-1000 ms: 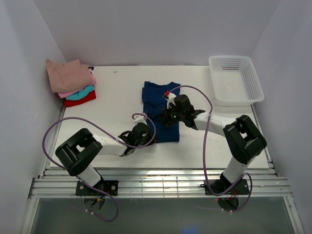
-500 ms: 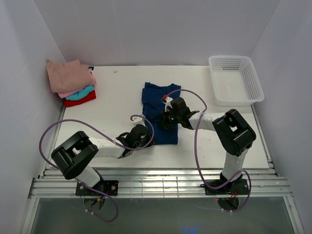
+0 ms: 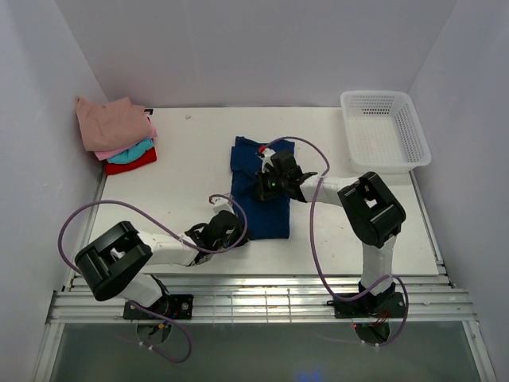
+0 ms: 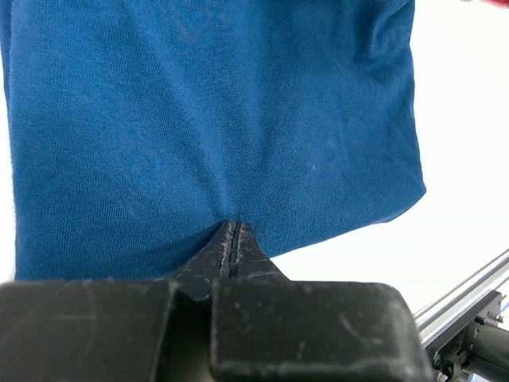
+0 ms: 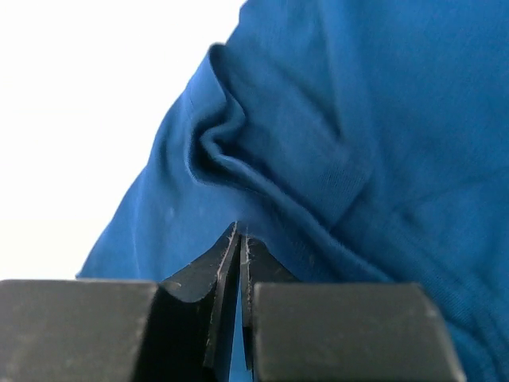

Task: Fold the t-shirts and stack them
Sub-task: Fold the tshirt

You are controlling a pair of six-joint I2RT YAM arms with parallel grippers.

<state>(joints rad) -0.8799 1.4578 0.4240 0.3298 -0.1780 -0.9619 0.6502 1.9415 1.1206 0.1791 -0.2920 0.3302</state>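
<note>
Single tee [image 3: 269,216] centre, folded stack [image 3: 115,126] far left, basket [image 3: 386,165] far right

White rectangular plastic mesh basket [image 3: 386,131] upright on the far right corner of the flat white tabletop [image 3: 191,159], pale grey walls [image 3: 254,48] closing in the tabletop at left, back and right, slotted silver metal rail [image 3: 262,298] running along the tabletop's near edge

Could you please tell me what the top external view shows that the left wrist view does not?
Only the top view shows the folded stack, the white basket and the right gripper on the navy tee. Only the left wrist view shows the left gripper pinched shut on the tee's near edge. Both show that tee on the white table.
</note>
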